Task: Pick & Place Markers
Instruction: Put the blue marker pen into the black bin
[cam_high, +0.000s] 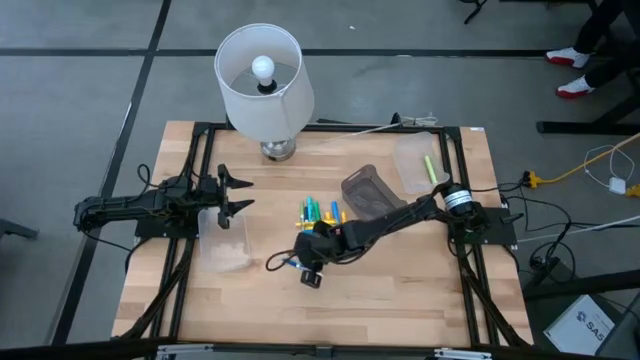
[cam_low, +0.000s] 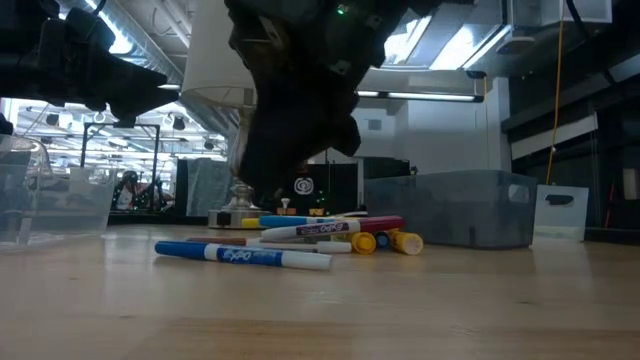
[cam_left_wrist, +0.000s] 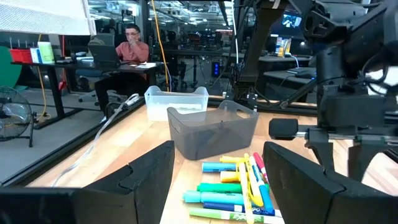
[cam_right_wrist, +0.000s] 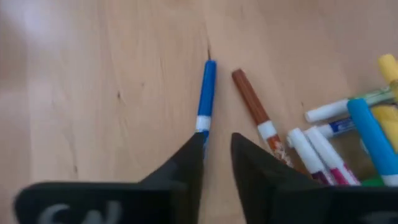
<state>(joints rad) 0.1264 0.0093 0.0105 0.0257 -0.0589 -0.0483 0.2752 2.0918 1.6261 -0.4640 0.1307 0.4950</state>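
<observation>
Bench (cam_high: 420, 300) first: pale wood, filling the middle of the high view, with a lamp (cam_high: 262, 75) at its upper edge, a grey bin (cam_high: 368, 190) right of centre, one clear bin (cam_high: 415, 160) at upper right holding a yellow-green marker, and another clear bin (cam_high: 225, 240) at left. Markers (cam_high: 322, 212) lie heaped at the centre, just below-left of the grey bin. The right arm reaches in from the right edge, stretched long and low, its wrist bent down so the right pincer (cam_right_wrist: 216, 155) points at the wood beside the heap. Its two tips stand only slightly parted, nothing between them; the blue marker (cam_right_wrist: 205, 93) lies just off one tip, a brown marker (cam_right_wrist: 258, 112) just beyond the other. To my eye the sensible move is to part the tips wider, straddle the blue marker across its barrel near the middle, and close squarely, since it lies apart from the others and should lift clean. The left pincer (cam_high: 232, 192) waits wide open and empty at middle left, above the clear bin.
</observation>
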